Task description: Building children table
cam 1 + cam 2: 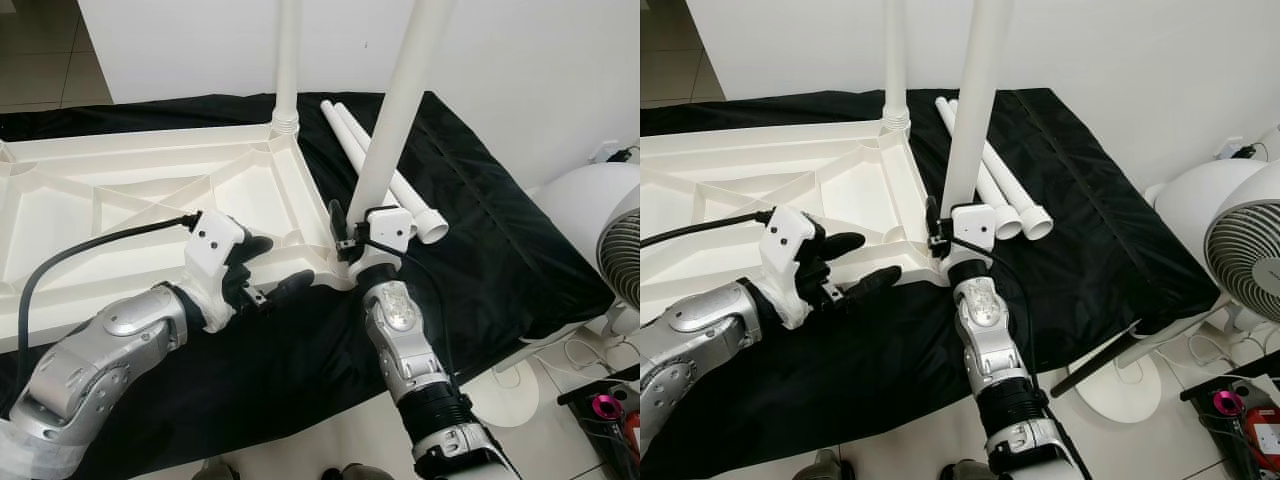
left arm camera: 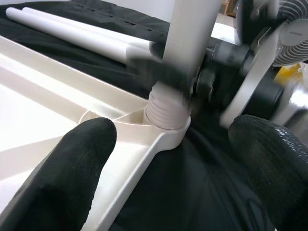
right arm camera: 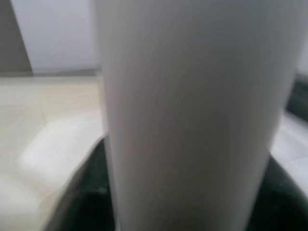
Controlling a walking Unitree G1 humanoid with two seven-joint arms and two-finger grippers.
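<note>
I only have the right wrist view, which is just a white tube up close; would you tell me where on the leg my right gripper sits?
Observer: The right gripper clasps the near leg low down, just above a corner of the upturned tabletop.
Operator: Thank you. Is the leg in its socket?
Observer: Its threaded end stands in the corner socket, with some thread rings showing above the rim.
Operator: And the left gripper?
Observer: The left gripper is open beside that corner, one finger over the tabletop, the other over the black cloth.
</note>
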